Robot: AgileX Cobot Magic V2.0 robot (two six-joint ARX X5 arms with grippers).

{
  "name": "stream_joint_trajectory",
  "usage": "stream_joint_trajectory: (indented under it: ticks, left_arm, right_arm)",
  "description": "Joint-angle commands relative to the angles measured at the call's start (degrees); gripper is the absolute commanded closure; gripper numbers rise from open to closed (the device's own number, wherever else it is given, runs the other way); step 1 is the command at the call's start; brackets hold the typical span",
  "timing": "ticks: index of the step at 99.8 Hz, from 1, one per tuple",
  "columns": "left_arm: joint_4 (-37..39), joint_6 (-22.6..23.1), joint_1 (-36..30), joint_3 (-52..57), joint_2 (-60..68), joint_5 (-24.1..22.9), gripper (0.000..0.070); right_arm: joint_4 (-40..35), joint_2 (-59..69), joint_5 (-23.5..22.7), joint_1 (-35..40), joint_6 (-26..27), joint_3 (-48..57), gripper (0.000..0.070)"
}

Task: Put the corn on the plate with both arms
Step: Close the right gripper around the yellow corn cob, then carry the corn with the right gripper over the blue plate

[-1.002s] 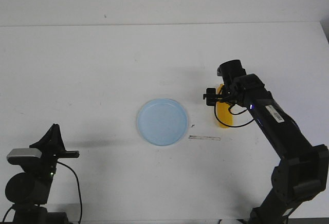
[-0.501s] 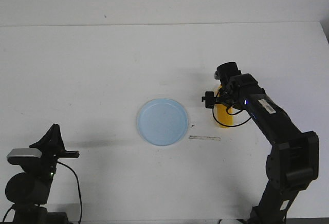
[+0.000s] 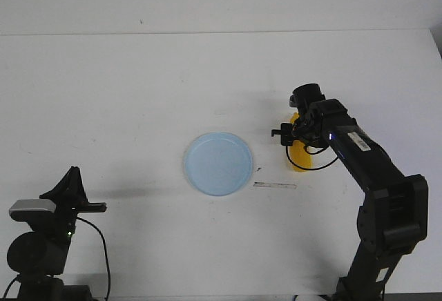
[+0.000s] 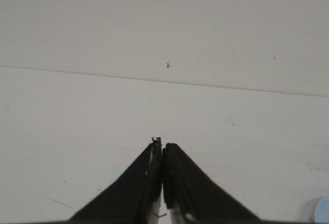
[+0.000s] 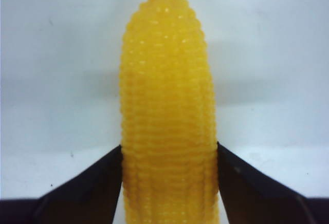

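Note:
The yellow-orange corn lies on the white table just right of the pale blue plate. My right gripper is down over the corn's middle. In the right wrist view the corn fills the middle, its pointed tip away from the wrist. The black fingers press against both of its flanks, so the right gripper is shut on it. My left gripper is raised at the front left, far from the plate. It is shut and empty.
A thin pale strip lies on the table in front of the corn, right of the plate. The plate's rim shows at a corner of the left wrist view. The table's far edge runs along the back.
My right arm has lowered and drawn in, bringing its gripper down onto the corn. The corn, the plate and the left arm have not moved.

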Motion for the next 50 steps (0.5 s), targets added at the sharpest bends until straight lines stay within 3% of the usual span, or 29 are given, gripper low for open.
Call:
stream_joint_trajectory:
  ticks: [1,28,39,50]
  left_arm:
    - [0.6,0.0,0.0,0.6,0.0,0.0,0.0699]
    - [0.6,0.0,0.0,0.6,0.0,0.0,0.0699]
    - [0.6,0.0,0.0,0.6,0.0,0.0,0.0699]
    - [0.6,0.0,0.0,0.6,0.0,0.0,0.0699]
  right_arm:
    - [0.2,1.1,-0.1,0.3,0.3,1.2,0.0373]
    - [0.9,-3.2,-1.9,3.9,-1.6,2.7,0.0374]
    - [2.4,-4.2,-6.8,6.6,-1.9,3.0,0.0374]
    - [4.3,-4.2,-14.8,8.9,-1.8,3.0,0.0374]
